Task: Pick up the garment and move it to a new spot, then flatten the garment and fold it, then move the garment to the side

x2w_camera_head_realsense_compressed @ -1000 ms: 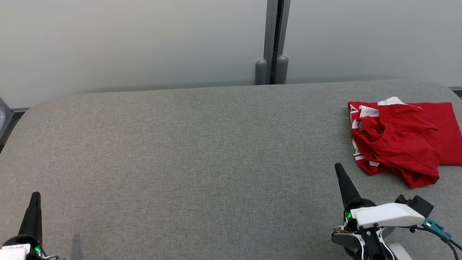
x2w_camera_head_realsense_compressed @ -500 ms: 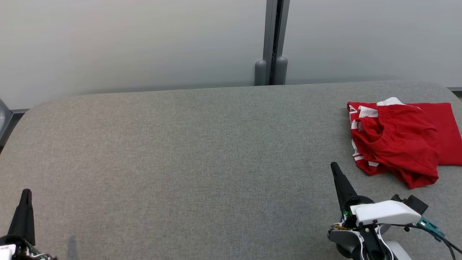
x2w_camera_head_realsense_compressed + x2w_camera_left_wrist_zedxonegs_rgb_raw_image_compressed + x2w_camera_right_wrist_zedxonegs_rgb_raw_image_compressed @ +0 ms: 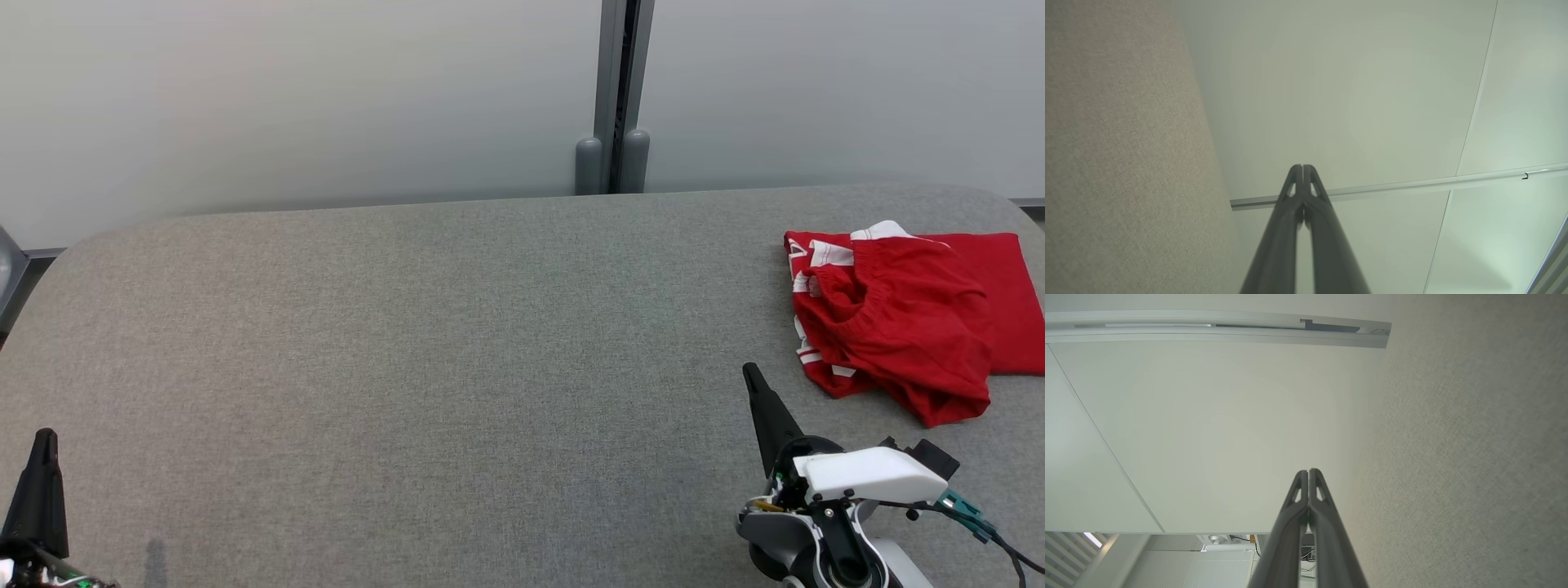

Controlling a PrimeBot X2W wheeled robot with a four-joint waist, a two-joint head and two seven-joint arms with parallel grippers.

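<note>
The garment (image 3: 906, 318), red with white stripes, lies folded but rumpled at the far right of the grey table (image 3: 457, 351), near its right edge. My right gripper (image 3: 749, 376) is shut and empty, its fingertips just left of and below the garment, apart from it. At the lower left corner my left gripper (image 3: 45, 437) is also shut with nothing in it. Both wrist views confirm the fingers pressed together, left gripper (image 3: 1303, 167) and right gripper (image 3: 1308, 472), pointing past the table towards the pale wall.
A pale wall panel stands behind the table, with a grey vertical post (image 3: 614, 98) at its middle. The table's rounded far corners and back edge run along the wall. Grey fabric surface stretches wide between the two grippers.
Both grippers have shifted slightly to the left in the head view, the left one further. The garment lies as before.
</note>
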